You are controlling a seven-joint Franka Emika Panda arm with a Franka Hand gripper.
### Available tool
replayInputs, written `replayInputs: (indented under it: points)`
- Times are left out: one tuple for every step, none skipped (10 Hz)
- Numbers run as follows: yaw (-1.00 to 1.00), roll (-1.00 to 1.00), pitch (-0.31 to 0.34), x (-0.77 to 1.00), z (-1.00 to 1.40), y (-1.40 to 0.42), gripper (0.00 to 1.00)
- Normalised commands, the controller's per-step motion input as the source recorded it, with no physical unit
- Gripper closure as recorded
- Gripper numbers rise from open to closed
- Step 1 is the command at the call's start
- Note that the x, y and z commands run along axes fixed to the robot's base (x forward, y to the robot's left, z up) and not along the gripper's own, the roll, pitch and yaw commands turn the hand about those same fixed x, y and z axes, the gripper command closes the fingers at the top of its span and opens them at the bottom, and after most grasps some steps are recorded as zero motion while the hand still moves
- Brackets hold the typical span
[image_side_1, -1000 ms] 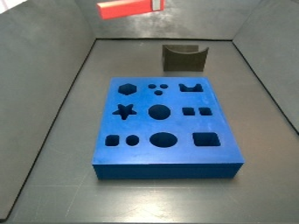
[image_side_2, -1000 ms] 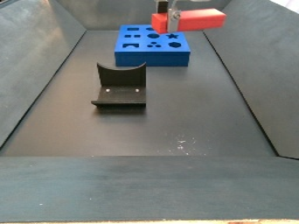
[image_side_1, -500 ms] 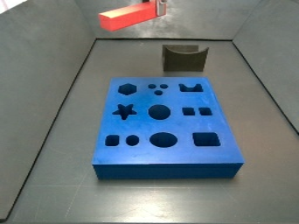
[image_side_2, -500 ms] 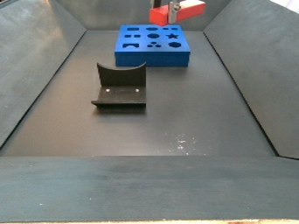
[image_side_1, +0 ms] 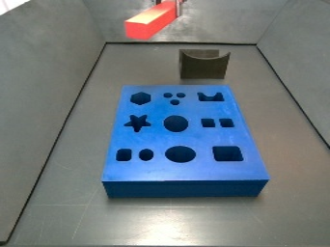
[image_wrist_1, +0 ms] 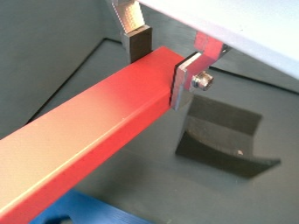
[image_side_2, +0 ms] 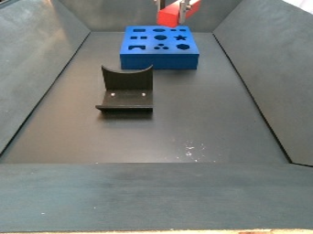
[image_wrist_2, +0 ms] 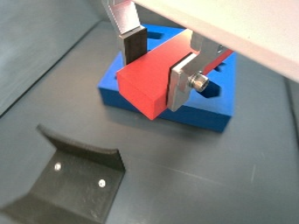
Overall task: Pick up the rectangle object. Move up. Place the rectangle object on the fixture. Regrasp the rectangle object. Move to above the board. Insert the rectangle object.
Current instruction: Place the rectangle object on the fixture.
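The rectangle object [image_wrist_1: 82,149] is a long red-orange block held high in the air. My gripper [image_wrist_1: 162,66] is shut on it near one end, a pad on each long side. In a side view the rectangle object [image_side_1: 151,19] hangs tilted above the far end of the bin, beyond the board [image_side_1: 180,135]. In a wrist view its square end [image_wrist_2: 146,83] faces the camera with the board [image_wrist_2: 216,114] below. The fixture [image_side_1: 203,64] stands behind the board with nothing in its notch; it also shows as the fixture [image_side_2: 124,90] on the floor.
Grey sloping walls [image_side_1: 77,106] enclose the dark floor on all sides. The board carries several cutouts, among them a star [image_side_1: 135,123] and a round hole [image_side_1: 179,153].
The held block has turned in the air: in a side view it went from lying level to slanting, and from the opposite side it now shows almost end-on. The gripper stayed shut on it.
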Motion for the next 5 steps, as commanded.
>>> replayInputs:
  points:
    - [0.95,-1.00,0.191,1.00,0.05,0.98,1.00]
    - [0.81,-1.00,0.194,1.00,0.04,0.97,1.00]
    - [0.67,-1.00,0.233,1.00,0.01,0.89,1.00]
    - [0.61,-1.00,0.258,1.00,0.01,0.83,1.00]
    - [0.51,-1.00,0.307,1.00,0.01,0.70,1.00]
